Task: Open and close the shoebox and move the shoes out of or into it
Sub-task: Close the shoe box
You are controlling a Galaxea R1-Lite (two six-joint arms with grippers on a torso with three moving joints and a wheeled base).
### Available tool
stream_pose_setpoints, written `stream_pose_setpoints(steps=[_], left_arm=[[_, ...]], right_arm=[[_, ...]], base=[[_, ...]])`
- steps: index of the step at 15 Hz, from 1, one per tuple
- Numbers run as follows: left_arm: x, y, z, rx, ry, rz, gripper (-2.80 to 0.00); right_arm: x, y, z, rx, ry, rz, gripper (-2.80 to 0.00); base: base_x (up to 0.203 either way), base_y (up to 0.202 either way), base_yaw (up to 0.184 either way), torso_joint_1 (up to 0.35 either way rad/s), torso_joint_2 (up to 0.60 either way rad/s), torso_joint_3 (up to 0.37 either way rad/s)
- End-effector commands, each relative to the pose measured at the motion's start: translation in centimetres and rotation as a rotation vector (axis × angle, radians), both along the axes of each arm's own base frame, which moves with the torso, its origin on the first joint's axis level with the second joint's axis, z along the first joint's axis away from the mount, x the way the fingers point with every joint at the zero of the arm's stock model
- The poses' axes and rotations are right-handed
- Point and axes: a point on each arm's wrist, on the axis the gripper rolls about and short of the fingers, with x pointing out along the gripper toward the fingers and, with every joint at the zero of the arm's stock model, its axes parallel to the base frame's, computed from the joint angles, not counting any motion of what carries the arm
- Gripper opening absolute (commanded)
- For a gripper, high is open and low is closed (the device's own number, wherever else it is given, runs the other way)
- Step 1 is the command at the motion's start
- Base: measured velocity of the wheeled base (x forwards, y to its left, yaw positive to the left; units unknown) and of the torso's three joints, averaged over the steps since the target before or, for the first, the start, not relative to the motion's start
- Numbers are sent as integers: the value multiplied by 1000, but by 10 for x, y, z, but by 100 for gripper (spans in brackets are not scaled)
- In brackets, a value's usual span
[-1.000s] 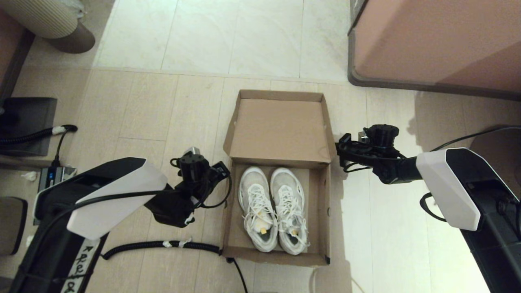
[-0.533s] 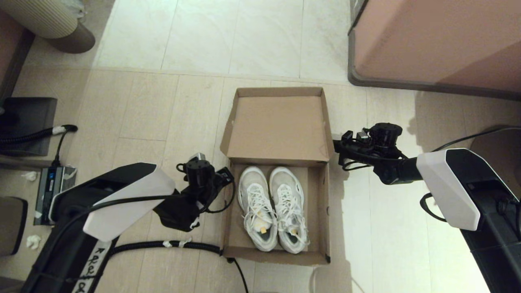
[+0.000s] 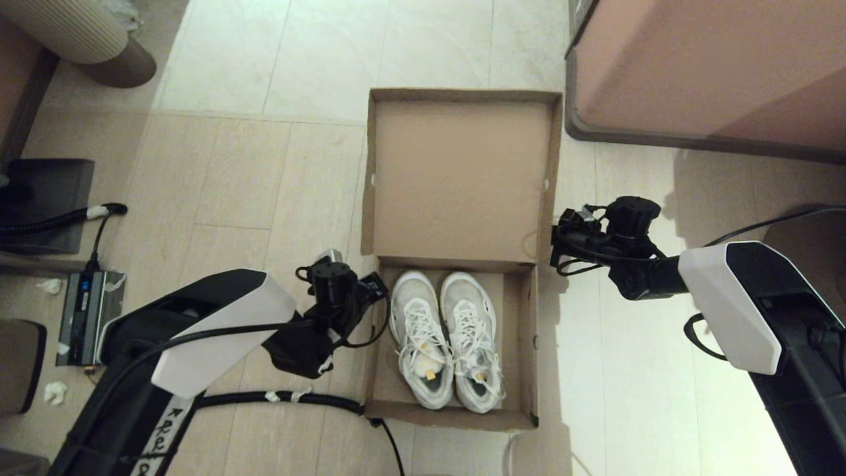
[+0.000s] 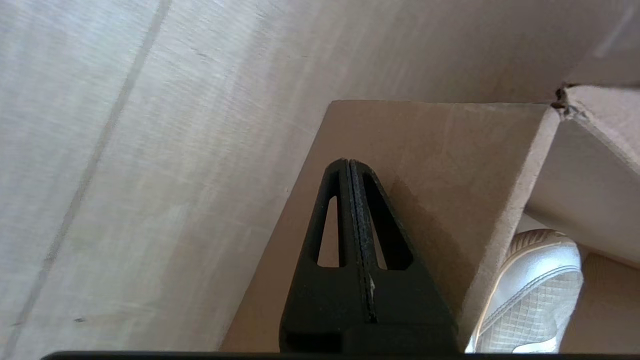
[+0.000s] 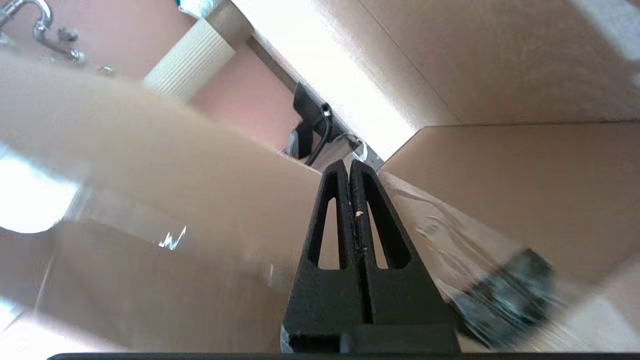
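The brown shoebox [image 3: 527,344] stands on the floor in front of me, its hinged lid [image 3: 459,178] thrown far back with the inside showing. The pair of white lace-up shoes [image 3: 446,337] lies side by side in the box, toes toward the lid. My left gripper [image 3: 380,285] is shut and empty just outside the box's left wall [image 4: 440,165], near the hinge corner; a shoe toe [image 4: 535,290] shows past that wall. My right gripper [image 3: 555,241] is shut too, close against the lid's right edge. In the right wrist view the gripper [image 5: 349,164] has the lid's cardboard [image 5: 200,200] right beside it.
A large pinkish-brown furniture block [image 3: 714,66] stands at the back right, near the lid's far corner. A black corrugated hose [image 3: 264,398] runs along the floor to the box's near left corner. A power strip [image 3: 82,311] and a ribbed beige bin [image 3: 73,26] are on the left.
The lid has started to swing up, and the box has shifted slightly. My left gripper has come closer to the box's left wall. My right gripper has stayed by the lid's right edge.
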Motion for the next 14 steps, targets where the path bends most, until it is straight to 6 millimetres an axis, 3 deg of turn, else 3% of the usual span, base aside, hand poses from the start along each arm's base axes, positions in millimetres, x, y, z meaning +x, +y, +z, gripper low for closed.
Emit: stream_pose_setpoints(steps=[1, 5, 14], left_arm=[[0, -2, -6, 2, 11, -2, -280], [-1, -2, -10, 4, 17, -2, -280], [-1, -2, -16, 7, 27, 0, -280]], right_arm=[[-1, 0, 2, 3, -2, 26, -280], [-4, -3, 18, 19, -41, 45, -280], [-21, -36, 72, 13, -88, 174, -280]], base=[[0, 0, 0, 0, 0, 0], [0, 0, 0, 0, 0, 0], [0, 0, 0, 0, 0, 0]])
